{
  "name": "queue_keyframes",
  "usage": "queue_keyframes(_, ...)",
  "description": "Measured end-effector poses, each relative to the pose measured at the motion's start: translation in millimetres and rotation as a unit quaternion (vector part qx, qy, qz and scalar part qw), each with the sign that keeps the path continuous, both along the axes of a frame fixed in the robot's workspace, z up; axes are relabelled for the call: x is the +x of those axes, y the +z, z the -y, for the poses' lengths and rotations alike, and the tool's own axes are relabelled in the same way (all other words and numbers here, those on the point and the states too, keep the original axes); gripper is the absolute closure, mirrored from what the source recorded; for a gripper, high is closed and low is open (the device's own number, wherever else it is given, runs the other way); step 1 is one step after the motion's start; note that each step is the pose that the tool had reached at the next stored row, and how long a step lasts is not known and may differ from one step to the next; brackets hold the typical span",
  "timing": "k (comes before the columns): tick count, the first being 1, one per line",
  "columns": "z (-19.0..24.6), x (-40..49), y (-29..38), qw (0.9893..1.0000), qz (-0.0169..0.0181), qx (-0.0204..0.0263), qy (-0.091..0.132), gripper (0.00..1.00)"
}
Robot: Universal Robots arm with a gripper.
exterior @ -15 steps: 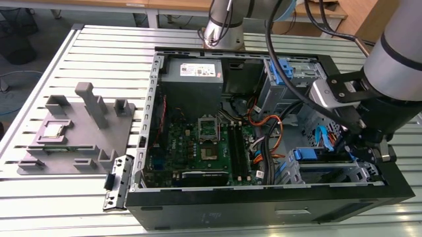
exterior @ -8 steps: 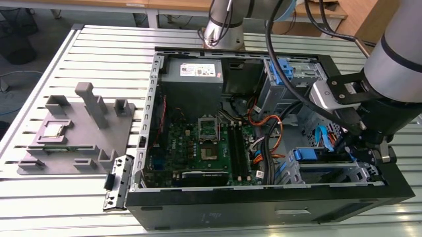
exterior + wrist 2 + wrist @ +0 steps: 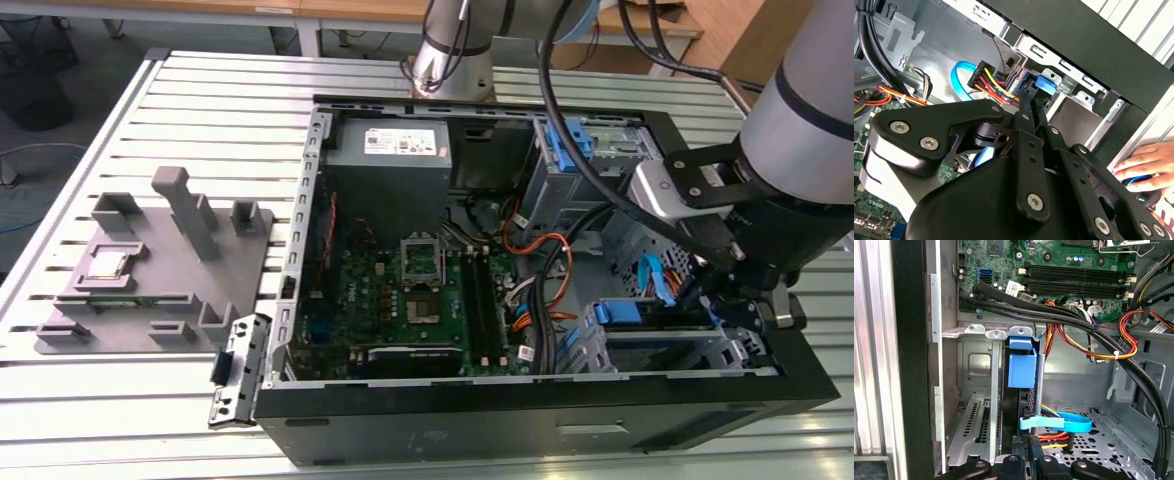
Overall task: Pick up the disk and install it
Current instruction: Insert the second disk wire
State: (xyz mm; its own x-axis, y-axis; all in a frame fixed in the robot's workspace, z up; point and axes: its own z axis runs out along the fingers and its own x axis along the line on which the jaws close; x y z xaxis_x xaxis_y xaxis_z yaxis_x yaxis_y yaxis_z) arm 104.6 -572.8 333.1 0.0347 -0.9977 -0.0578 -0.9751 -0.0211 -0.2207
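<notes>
The disk (image 3: 625, 312) stands on edge in the drive cage (image 3: 674, 350) at the exterior view's right, inside the open computer case. Its blue carrier (image 3: 1021, 365) and silver edge show in the first wrist view. My gripper (image 3: 727, 300) reaches down into the case just beside the cage. In the second wrist view my gripper (image 3: 1027, 98) has its two black fingers pressed together, the tips right at the blue carrier (image 3: 1045, 84). My gripper (image 3: 1029, 450) lines up with the disk's edge. I cannot tell whether the tips touch it.
A blue data cable (image 3: 1056, 422) and a plug with coloured wires (image 3: 1049, 442) lie beside the disk. Thick black cables (image 3: 1064, 315) cross above the cage. Motherboard (image 3: 400, 290) and power supply (image 3: 400, 145) fill the case. A grey fixture (image 3: 147, 270) holds a chip. A hand (image 3: 1141, 165) rests outside the case.
</notes>
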Motion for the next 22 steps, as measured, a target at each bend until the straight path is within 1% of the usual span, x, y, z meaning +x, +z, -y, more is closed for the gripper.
queue_keyframes(7,0.0,0.0,-1.7,1.0000,0.0000,0.0022,0.000,0.84)
queue_keyframes(22,0.0,-1.0,-2.5,1.0000,0.0000,0.0023,-0.002,0.84)
